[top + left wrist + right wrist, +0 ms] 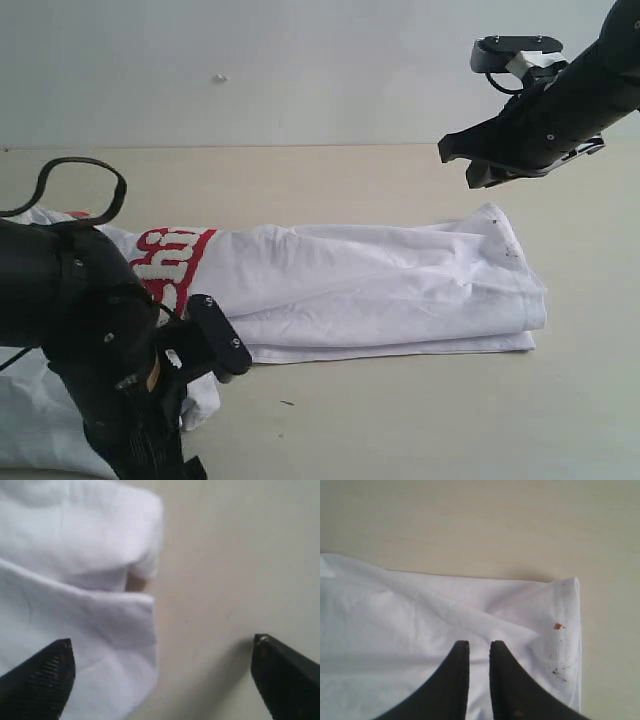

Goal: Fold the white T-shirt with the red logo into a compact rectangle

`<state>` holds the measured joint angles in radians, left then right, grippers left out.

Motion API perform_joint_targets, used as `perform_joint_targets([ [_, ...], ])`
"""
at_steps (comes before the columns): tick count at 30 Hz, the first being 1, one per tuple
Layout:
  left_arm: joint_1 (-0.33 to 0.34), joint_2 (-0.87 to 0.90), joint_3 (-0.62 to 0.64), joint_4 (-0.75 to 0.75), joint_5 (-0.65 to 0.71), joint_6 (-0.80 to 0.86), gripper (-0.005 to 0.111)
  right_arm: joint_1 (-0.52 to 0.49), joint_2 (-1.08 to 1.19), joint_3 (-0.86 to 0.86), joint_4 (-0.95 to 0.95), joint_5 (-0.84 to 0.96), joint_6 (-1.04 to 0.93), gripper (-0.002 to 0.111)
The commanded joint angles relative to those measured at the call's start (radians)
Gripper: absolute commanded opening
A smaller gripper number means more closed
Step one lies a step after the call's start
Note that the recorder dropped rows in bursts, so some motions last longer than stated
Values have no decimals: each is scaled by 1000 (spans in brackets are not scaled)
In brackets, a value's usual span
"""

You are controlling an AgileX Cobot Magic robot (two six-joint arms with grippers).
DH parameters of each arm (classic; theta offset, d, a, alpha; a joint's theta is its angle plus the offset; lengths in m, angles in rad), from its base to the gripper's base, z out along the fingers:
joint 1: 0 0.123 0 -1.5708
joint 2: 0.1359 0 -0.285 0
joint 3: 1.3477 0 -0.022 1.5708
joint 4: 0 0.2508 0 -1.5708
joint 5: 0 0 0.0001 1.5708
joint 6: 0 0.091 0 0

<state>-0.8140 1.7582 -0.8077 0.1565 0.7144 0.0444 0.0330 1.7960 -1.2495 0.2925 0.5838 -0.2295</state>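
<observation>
White T-shirt lies folded lengthwise on table; red logo at its 9 o'clock end, exterior view only. Left gripper fingers wide apart at shirt edge; right gripper fingers nearly together, empty.

You have a plain, pale beige matte worktop, and the one large thing lying on it is the white cotton T-shirt, folded lengthwise into a long band with its stacked edges at the right end. Its red-outlined fuzzy lettering faces up near the left end, where looser cloth spreads toward the near edge. A tiny dark speck sits on the bare surface just in front of the shirt.
</observation>
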Motion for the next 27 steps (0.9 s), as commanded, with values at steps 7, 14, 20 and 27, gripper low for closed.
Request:
perform_joint_targets([
  [7,-28,92,-6,233,58,-257,50,1,-10,-6,-4,1,-4,17],
  [14,-28,74,-67,221,202,-229,1,1,-10,-6,-4,-3,-4,17],
  [20,-28,18,-83,203,253,-186,0,1,-10,-6,-4,-9,-4,17],
  [27,-28,-90,-126,215,277,-70,0,1,-10,-6,-4,-11,-4,17],
])
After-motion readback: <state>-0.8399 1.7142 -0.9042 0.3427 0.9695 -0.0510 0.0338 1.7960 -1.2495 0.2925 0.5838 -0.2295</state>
